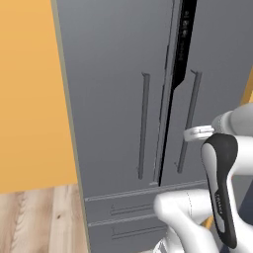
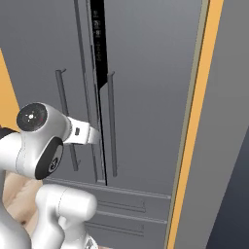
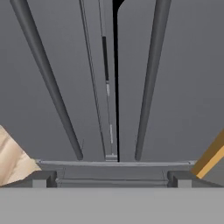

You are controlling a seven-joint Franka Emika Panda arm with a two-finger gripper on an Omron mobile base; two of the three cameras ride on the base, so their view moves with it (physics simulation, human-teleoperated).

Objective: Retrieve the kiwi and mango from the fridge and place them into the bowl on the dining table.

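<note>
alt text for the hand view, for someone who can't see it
Close on the dark grey fridge, doors shut, a thin black gap between them, with its two long bar handles, left handle and right handle, running down either side of the gap. The open gripper points at the seam, holding nothing. Wooden floor shows at lower left.

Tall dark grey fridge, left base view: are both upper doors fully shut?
Yes: the black strip is a control panel between the tall dark grey fridge's doors.

Orange wall [image 1: 29, 99], seemingly wooden floor [image 1: 39, 220]
</note>
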